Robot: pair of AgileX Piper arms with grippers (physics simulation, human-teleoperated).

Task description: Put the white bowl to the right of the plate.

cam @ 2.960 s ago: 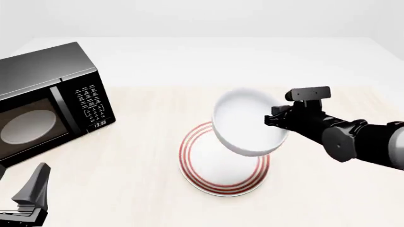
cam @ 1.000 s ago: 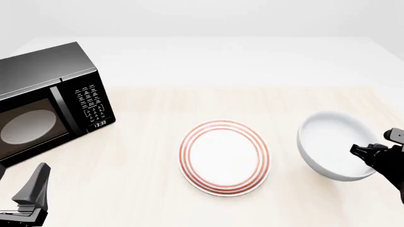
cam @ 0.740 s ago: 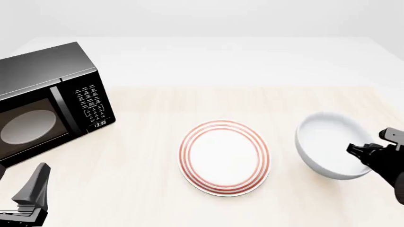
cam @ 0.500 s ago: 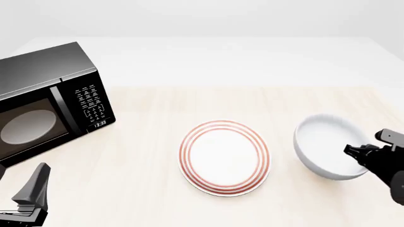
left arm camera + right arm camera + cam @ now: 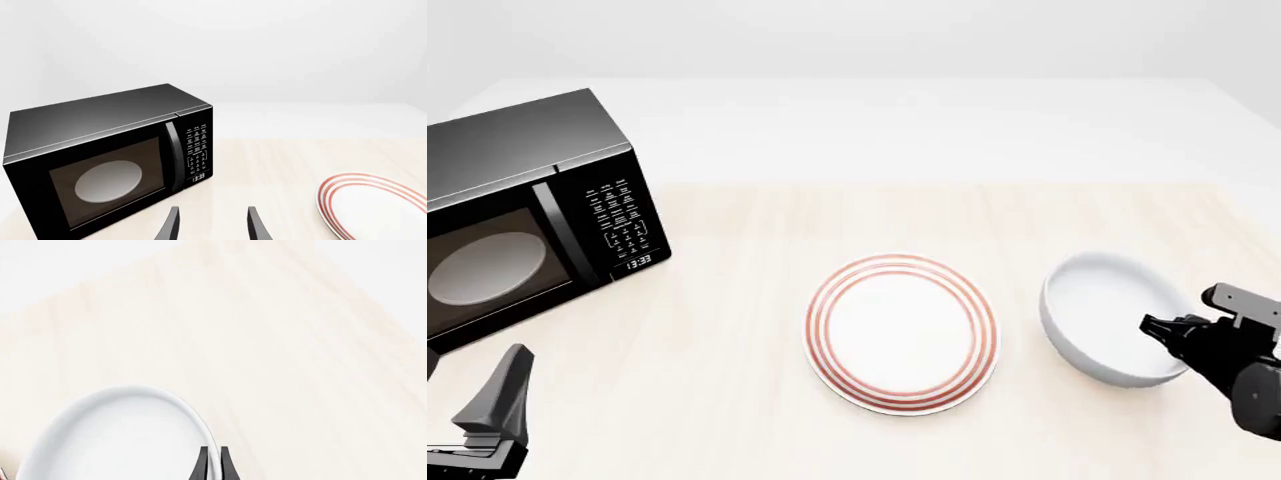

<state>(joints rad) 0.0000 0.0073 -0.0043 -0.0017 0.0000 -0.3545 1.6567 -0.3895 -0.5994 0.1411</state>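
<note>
**Nearly there: bowl down beside the plate, rim not yet let go**

The right gripper (image 5: 212,462) has its two fingers pinched close together on the thick rim of the white bowl (image 5: 1105,318), one finger inside the wall, one outside. Ahead of those fingers the bowl spreads toward the plate (image 5: 901,333), apart from it by a strip of bare table (image 5: 827,215), and appears tilted, not level with the wood.

Risk, as I judge it: opening while dragging sideways could tip the bowl or skate it into the plate. A straight release, then a lift, avoids that.

The left gripper (image 5: 212,225) is spread wide, grasping nothing; the microwave (image 5: 110,157) stands beyond its fingertips.
</note>
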